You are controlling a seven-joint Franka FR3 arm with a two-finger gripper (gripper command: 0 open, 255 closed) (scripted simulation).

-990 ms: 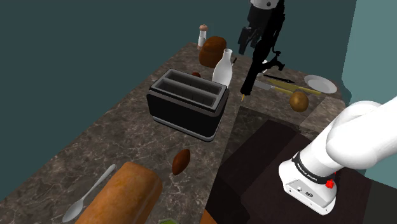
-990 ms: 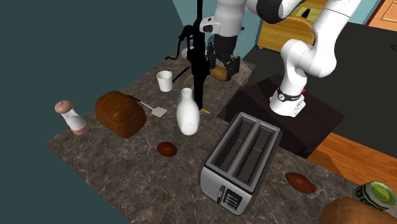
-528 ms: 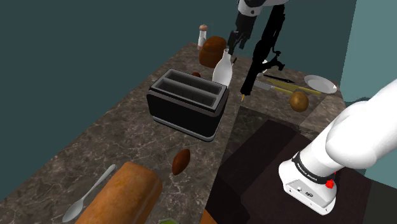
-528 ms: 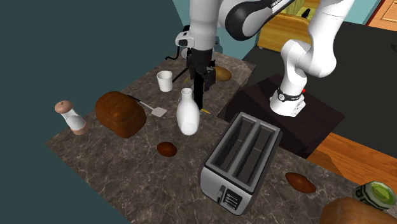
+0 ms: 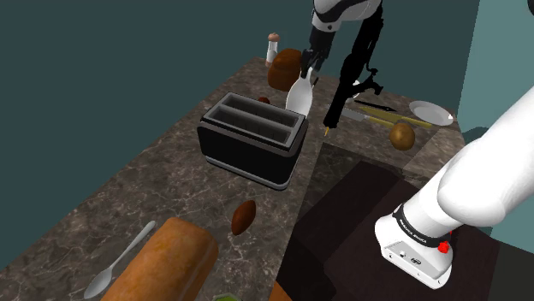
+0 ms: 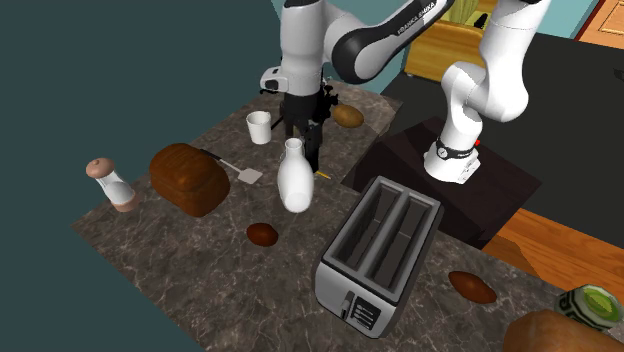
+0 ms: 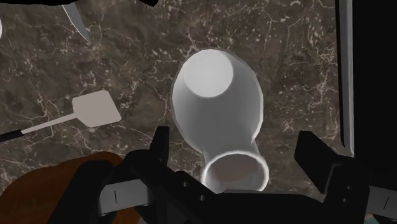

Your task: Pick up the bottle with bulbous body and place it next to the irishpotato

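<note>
Jaws stand wide apart: the gripper [image 7: 235, 153] hovers over the neck of the white bulbous bottle [image 7: 216, 95] without touching it — lined up, it seems, for a grasp from above. The bottle stands upright on the marbled counter [image 6: 195, 245] near the toaster [image 6: 380, 250]; the potato [image 6: 348, 116] lies beyond. Lettering on the arm — illegible.

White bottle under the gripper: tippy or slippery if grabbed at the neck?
Probably stable: the bottle stands upright on a wide bulbous body. Its smooth, narrow neck may slip when the open gripper shuts. Tipped, it likely rolls.
</note>
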